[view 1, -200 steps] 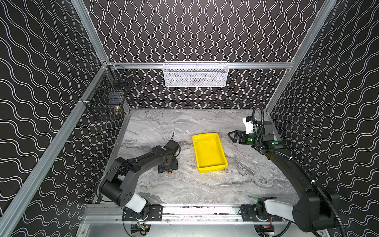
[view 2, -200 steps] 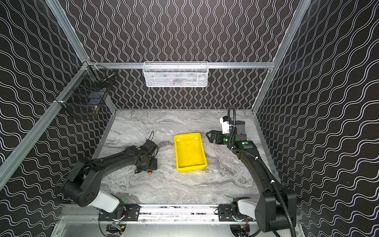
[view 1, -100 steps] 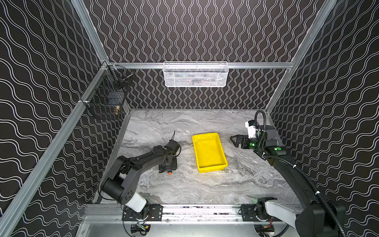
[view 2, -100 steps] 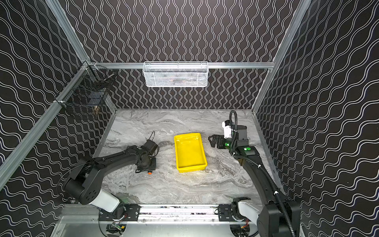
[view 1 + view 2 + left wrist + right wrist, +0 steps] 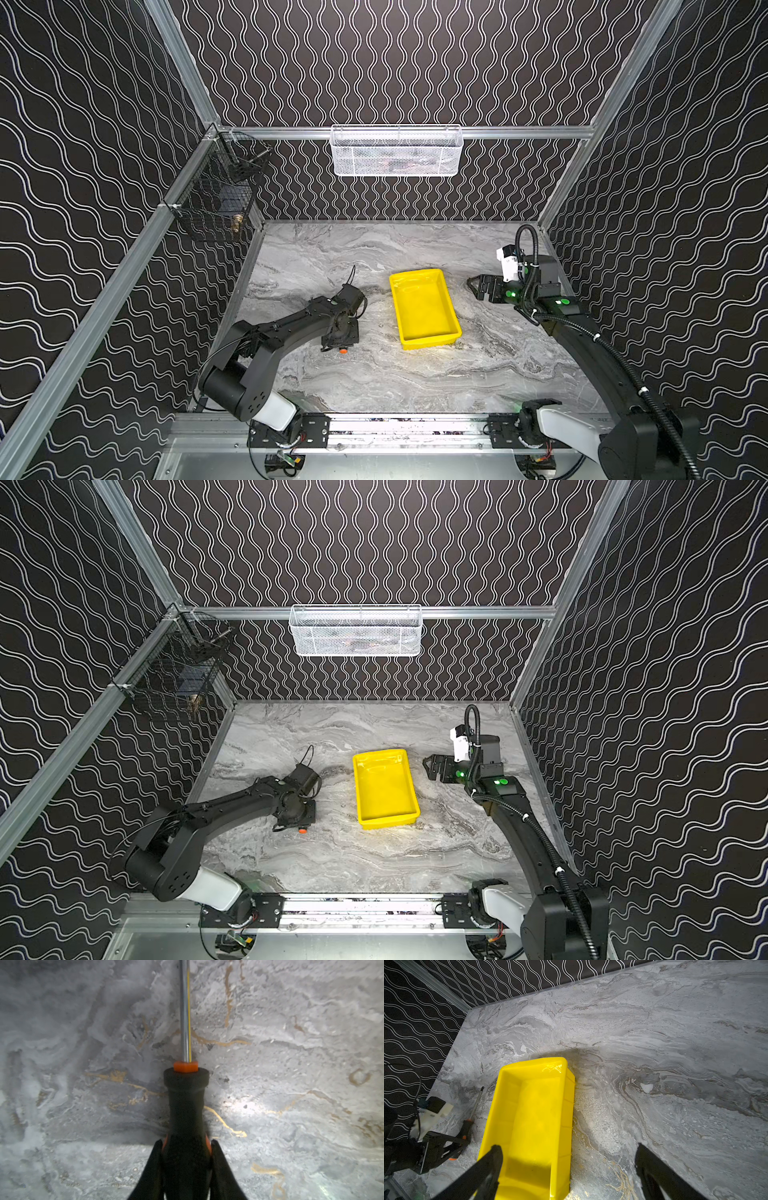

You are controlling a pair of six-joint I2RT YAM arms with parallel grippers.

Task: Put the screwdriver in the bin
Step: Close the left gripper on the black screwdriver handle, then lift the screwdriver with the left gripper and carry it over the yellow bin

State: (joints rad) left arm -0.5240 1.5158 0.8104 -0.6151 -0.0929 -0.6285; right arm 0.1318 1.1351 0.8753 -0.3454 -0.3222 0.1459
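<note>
Screwdriver on tabletop, between bin and left edge, in both top views; left gripper on it. Left wrist: jaws closed tight on black handle, shaft lying along tabletop. Right wrist: right gripper jaws wide apart, holding nothing, yellow bin ahead, screwdriver just beside bin.

- Place: robot test cell, laboratory type.
- Enclosure: black wave-patterned wall panels on three sides, set in aluminium frame rails.
- Work surface: grey marble-look tabletop.
- Equipment: left arm and right arm, mounted on front base rail.
- Storage: white mesh basket and black wire basket, hung from the frame.
</note>
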